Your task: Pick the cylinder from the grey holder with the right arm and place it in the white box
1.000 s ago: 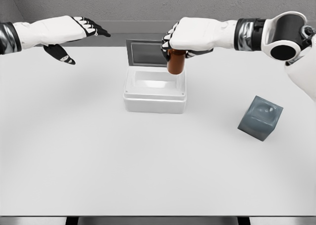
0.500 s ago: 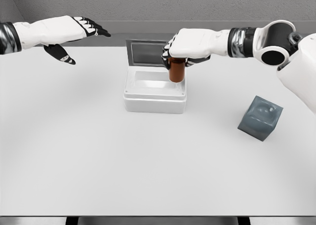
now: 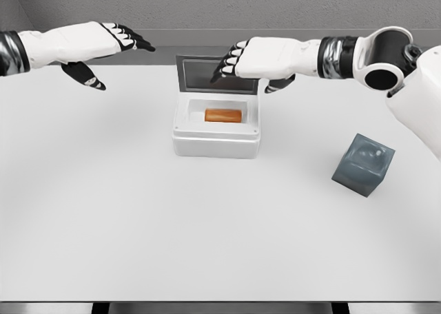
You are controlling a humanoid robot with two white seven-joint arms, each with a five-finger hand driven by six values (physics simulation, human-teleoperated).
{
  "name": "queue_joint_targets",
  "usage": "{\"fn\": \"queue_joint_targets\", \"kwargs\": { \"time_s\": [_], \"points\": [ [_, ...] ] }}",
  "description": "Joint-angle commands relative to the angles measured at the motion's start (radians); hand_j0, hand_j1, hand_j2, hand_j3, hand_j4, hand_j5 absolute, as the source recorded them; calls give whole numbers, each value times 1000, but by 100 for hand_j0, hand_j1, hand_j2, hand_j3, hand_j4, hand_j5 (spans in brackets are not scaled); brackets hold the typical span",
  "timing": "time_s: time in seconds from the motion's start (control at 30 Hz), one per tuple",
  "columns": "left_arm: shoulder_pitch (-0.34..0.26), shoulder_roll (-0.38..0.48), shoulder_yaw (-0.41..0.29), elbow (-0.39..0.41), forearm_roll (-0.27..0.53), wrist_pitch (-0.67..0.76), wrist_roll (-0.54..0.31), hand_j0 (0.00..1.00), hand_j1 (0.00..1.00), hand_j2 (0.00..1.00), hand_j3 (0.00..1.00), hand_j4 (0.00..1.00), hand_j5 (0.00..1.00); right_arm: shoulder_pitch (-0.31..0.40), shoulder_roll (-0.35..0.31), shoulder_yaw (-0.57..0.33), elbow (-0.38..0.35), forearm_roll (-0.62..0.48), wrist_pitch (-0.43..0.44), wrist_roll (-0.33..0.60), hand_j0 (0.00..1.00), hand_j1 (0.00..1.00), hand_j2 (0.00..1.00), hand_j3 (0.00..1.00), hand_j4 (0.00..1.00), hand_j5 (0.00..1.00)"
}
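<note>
The brown cylinder [image 3: 223,115] lies on its side inside the white box [image 3: 216,140], whose grey lid [image 3: 201,73] stands up at the back. My right hand [image 3: 242,65] hovers just above the box's far right corner, fingers spread and holding nothing. The grey holder [image 3: 363,164] is a tilted cube at the right of the table with an empty dimple on top. My left hand [image 3: 110,49] hangs open over the far left of the table, well away from the box.
The white table [image 3: 138,217] stretches wide in front of the box and to its left. A grey wall runs along the far edge behind both arms.
The right hand lowered the upright cylinder to the box, then opened. The cylinder dropped and now lies flat inside. The left arm has not moved.
</note>
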Motion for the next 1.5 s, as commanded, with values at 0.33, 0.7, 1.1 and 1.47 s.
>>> {"fn": "queue_joint_targets", "kwargs": {
  "time_s": [0.33,0.7,1.1,1.47],
  "points": [
    [-34,-142,5,165,-99,2,-16,100,100,100,100,100,100,227,-292,-300,-422,-268,3,-1,99,99,99,99,99,99],
    [-44,-174,28,291,-133,2,-16,100,100,100,100,100,100,520,-266,-517,-419,-673,3,-1,100,100,100,100,100,100],
    [-64,-240,36,331,-182,2,-16,100,100,100,100,100,100,762,-114,-633,-417,-679,3,-1,100,100,100,100,100,100],
    [-64,-263,36,337,-218,2,-16,100,100,100,100,100,100,761,-105,-632,-414,-676,3,-1,100,100,100,100,100,100]
  ]
}}
